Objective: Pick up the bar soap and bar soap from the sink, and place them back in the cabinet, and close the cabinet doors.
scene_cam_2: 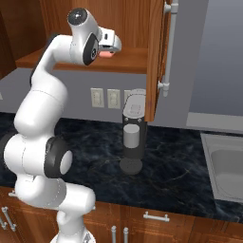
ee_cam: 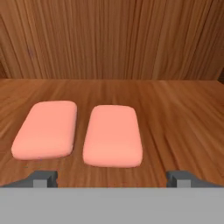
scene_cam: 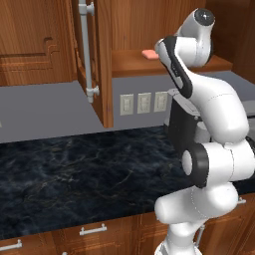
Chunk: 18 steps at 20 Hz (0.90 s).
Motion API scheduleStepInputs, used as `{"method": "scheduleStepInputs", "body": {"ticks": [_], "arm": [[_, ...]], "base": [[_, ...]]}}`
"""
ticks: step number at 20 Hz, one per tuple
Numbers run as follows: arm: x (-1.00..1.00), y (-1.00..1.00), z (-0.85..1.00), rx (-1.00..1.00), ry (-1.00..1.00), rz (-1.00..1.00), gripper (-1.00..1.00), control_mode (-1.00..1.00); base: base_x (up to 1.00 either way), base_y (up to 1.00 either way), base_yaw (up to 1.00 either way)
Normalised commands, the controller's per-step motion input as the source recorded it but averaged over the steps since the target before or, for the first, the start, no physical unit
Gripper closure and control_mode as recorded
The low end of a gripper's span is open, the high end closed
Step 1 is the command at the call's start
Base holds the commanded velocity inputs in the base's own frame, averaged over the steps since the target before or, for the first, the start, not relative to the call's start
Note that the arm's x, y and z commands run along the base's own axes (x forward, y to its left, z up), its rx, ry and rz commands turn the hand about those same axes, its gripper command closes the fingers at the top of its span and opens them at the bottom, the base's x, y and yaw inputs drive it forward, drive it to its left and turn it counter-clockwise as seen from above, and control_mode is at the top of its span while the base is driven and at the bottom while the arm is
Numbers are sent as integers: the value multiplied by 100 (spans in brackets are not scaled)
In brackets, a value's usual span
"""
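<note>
Two salmon-pink bar soaps lie flat side by side on the cabinet's wood shelf (ee_cam: pixel 179 109), one at the left (ee_cam: pixel 46 129) and one at the middle (ee_cam: pixel 113 135). My gripper (ee_cam: pixel 112 177) is open just in front of them, its fingertips (ee_cam: pixel 43 177) wide apart and touching neither bar. From the right base view, my hand is at the shelf's front edge with a bit of pink soap (scene_cam_2: pixel 108 55) under it. A soap (scene_cam: pixel 148 54) also peeks out beside the arm. Both cabinet doors stand open: the left one (scene_cam: pixel 99 60) and the right one (scene_cam_2: pixel 154 57). The sink (scene_cam_2: pixel 228 166) is at the right.
A dark boxy coffee machine stands on the black marble counter (scene_cam: pixel 74 169) under the shelf. Wall outlets (scene_cam: pixel 143 103) sit on the grey backsplash. The open doors' long silver handles (scene_cam_2: pixel 168 47) jut out on either side of my arm.
</note>
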Motion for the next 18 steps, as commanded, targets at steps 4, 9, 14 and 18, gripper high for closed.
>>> {"method": "scheduleStepInputs", "body": {"ticks": [4,9,14,18], "arm": [[-36,0,0,0,0,0,-100,-100],[-35,0,0,0,-1,0,-100,-100],[-38,0,-1,0,-1,0,-100,-100],[-32,0,0,0,0,0,-100,-100]], "base": [[0,0,0],[0,0,0],[0,0,0],[0,0,0]]}}
